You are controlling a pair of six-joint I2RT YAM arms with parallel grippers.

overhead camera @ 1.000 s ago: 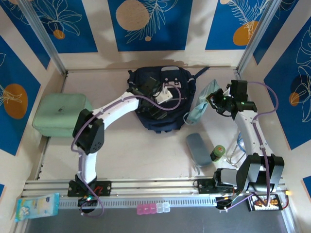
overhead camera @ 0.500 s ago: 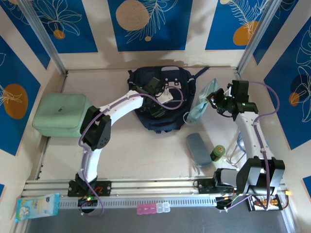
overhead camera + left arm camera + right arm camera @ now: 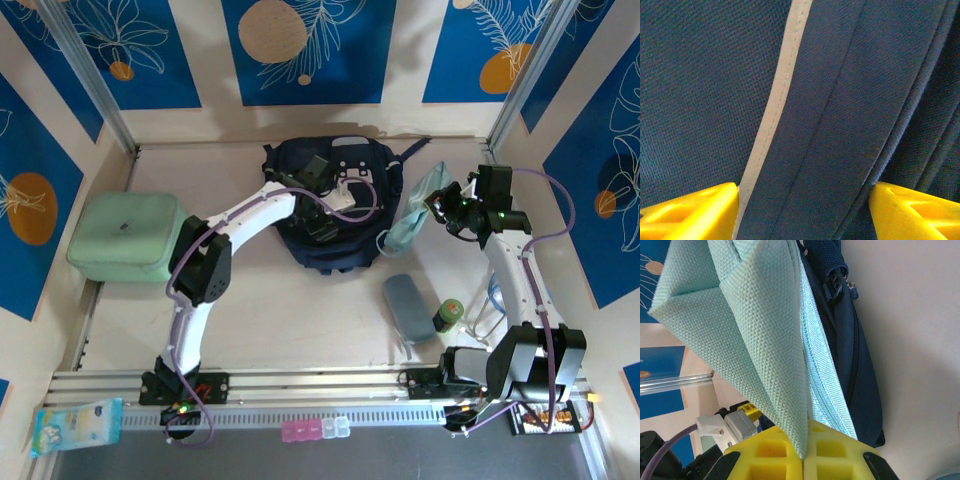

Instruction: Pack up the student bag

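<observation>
The student bag [image 3: 345, 250], dark navy with grey trim, lies flat at the back middle of the table. My left gripper [image 3: 322, 200] rests on top of it. In the left wrist view a raised band of the student bag [image 3: 705, 90] with a grey trim line fills the gap of the left gripper [image 3: 804, 200], and both yellow fingertips [image 3: 690, 215] press its edges. My right gripper [image 3: 440, 205] hovers just right of the bag, shut on a mint-teal fabric pouch [image 3: 408, 218]. Up close the pouch [image 3: 755, 330] hangs from the right gripper [image 3: 804, 452] beside the bag's zipped side [image 3: 860, 380].
A mint-green rounded case [image 3: 125, 235] sits at the left wall. A grey-blue pencil pouch [image 3: 408, 305] and a green-capped bottle [image 3: 448, 315] lie left of the right arm. A wipes pack [image 3: 75, 425] and a pill box [image 3: 315, 430] rest at the near rail.
My left arm has swung its elbow right and its gripper has settled lower onto the bag, narrowing onto the fabric. The right gripper has held the pouch nearly still.
</observation>
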